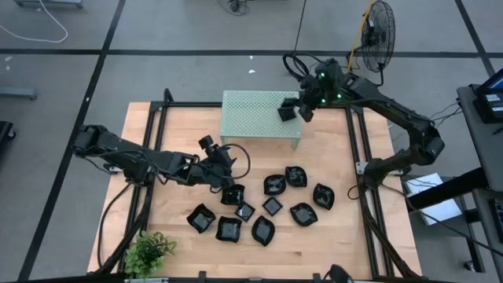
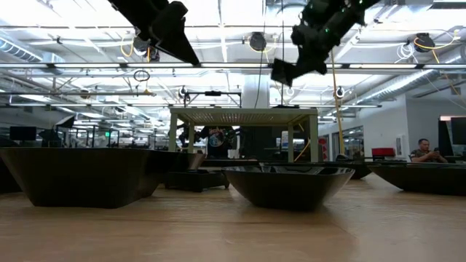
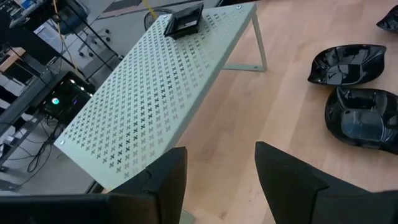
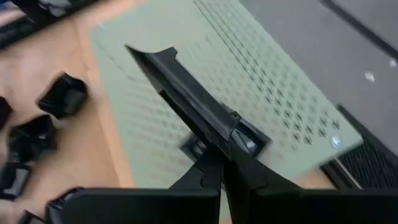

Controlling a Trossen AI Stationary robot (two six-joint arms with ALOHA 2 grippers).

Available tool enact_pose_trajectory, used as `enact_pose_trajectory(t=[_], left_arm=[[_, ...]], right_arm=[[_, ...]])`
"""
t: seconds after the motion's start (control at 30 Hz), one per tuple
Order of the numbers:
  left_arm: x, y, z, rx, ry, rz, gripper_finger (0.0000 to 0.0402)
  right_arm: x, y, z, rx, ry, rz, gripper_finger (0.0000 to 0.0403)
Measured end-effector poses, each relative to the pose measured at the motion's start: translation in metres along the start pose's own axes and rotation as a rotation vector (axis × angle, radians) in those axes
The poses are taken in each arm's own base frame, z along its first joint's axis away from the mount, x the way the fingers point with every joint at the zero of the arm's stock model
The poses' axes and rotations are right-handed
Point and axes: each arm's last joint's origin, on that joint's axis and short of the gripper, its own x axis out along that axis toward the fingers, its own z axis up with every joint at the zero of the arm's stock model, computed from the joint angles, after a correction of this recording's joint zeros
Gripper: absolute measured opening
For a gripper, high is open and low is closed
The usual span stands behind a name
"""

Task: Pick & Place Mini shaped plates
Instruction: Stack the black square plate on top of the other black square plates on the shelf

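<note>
High view: right tool (image 1: 302, 110) up over green stand (image 1: 251, 110), pinching one small black plate (image 1: 287, 112) by its edge, fingers pressed tight on it. Plate tilted, above stand's right end, not resting on it. Left tool (image 1: 222, 157) over wood tabletop (image 1: 157, 134) just in front of stand, fingers part open, nothing in them. Other black plates (image 1: 271, 206) lying in a bunch on tabletop w/ left tool right beside nearest ones. Small green plant (image 1: 149, 250) at front left corner.

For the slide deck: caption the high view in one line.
Right gripper holds a black mini plate over the green stand; left gripper open above the plates on the table.
</note>
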Motion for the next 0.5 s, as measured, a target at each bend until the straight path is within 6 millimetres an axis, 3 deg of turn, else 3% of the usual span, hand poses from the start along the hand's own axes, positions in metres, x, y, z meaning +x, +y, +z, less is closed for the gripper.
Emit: enact_pose_trajectory(t=[0.17, 0.5], left_arm=[[0.0, 0.0, 0.0, 0.012, -0.002, -0.003, 0.0191], [0.0, 0.0, 0.0, 0.019, -0.003, -0.006, 0.0191]], right_arm=[[0.015, -0.014, -0.004, -0.008, 0.063, -0.017, 0.0], [0.028, -0.016, -0.012, -0.026, 0.152, 0.008, 0.0]])
